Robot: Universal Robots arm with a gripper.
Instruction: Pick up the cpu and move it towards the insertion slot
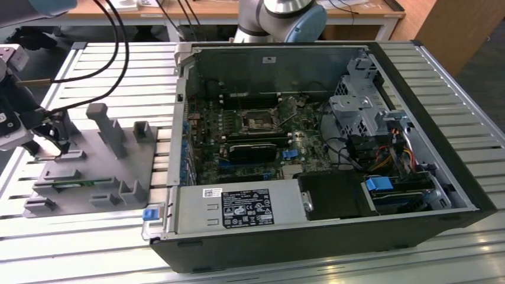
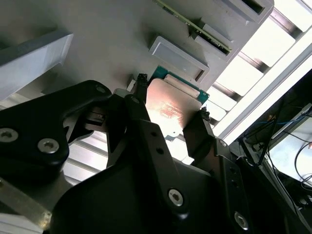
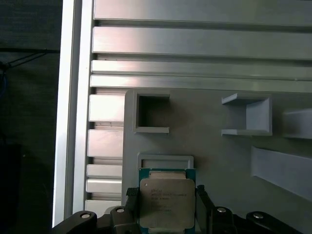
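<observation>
1. The gripper [image 3: 165, 191] has its fingers [image 3: 201, 196] drawn in to the width of the cpu [image 3: 167, 207]. One finger sits against each of two opposite edges. No gap shows in either wrist view, so I judge the chip clamped.
2. The cpu sits low over a shallow seat on the grey fixture [image 1: 103, 168], silver lid up, with a green board edge showing past the lid. I cannot tell whether it is clear of the seat.
3. To do this step well, I would squeeze lightly on the edges only, keep the chip level and lift straight up. The fixture's posts and walls stand close by, so height should come before any sideways travel.
4. The fixture lies near the worktop [image 1: 87, 236] edge on the exterior view's left.
5. The worktop is ribbed, shiny aluminium slats with grooves that could swallow a dropped chip.
6. An open case [image 1: 316, 242] fills the worktop's middle. The slot [image 1: 259, 122] lies on the board inside, well apart from the cpu, and the case's side wall stands between them.
7. At the far edge rises the arm [image 1: 284, 15]. Black cables [image 1: 118, 35] hang near the far corner, and wooden desks stand beyond.
</observation>
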